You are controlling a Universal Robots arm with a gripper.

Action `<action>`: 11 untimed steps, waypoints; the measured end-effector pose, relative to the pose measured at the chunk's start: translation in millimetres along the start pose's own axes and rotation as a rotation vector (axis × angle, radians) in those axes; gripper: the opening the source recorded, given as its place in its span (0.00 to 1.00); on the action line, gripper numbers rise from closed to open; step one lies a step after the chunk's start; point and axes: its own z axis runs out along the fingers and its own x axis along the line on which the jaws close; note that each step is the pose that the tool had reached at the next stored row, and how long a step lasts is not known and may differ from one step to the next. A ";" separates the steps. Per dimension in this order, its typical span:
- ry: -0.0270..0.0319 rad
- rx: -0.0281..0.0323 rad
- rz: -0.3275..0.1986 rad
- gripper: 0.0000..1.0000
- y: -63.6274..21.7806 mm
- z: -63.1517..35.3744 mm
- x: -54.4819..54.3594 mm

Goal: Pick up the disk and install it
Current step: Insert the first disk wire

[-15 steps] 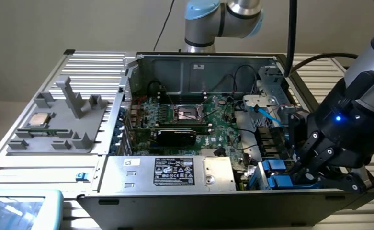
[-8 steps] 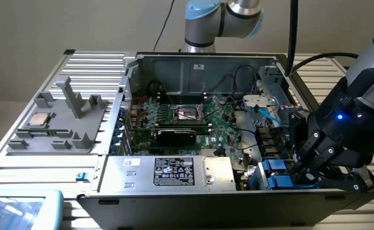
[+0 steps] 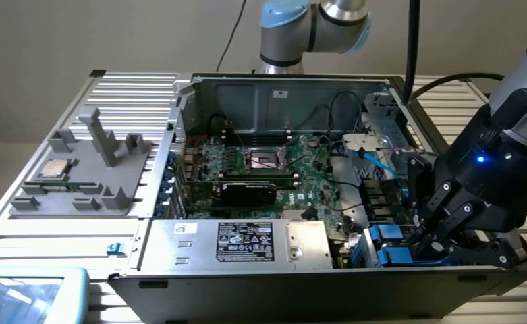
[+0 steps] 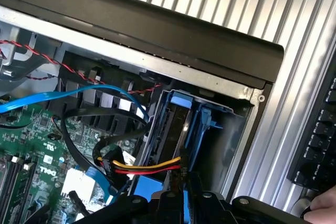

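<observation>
Ribbed grey metal bench (image 3: 56, 243) underneath, with an open black tower computer case (image 3: 290, 287) lying on its side upon it. Black robot gripper (image 3: 424, 241) low in the drive-bay corner at the exterior view's right, fingers nearly together; no telling whether clamped on anything. Grey hard disk in its bright blue plastic carrier (image 4: 176, 129) on edge in the bay, just ahead of the tips. Probably close to seated: press straight along the rails, evenly, no tilt, clear of the yellow, red and black power lead (image 4: 152, 167).
</observation>
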 end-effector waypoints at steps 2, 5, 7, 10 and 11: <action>-0.0043 0.0098 0.000 0.16 1.4 -0.6 0.6; -0.0083 0.0263 0.001 0.16 3.5 -1.5 1.6; -0.0097 0.0401 0.001 0.16 4.8 -1.7 1.8; -0.0123 0.0630 0.002 0.16 6.8 -2.1 1.5; -0.0129 0.0701 0.002 0.16 7.4 -2.2 1.4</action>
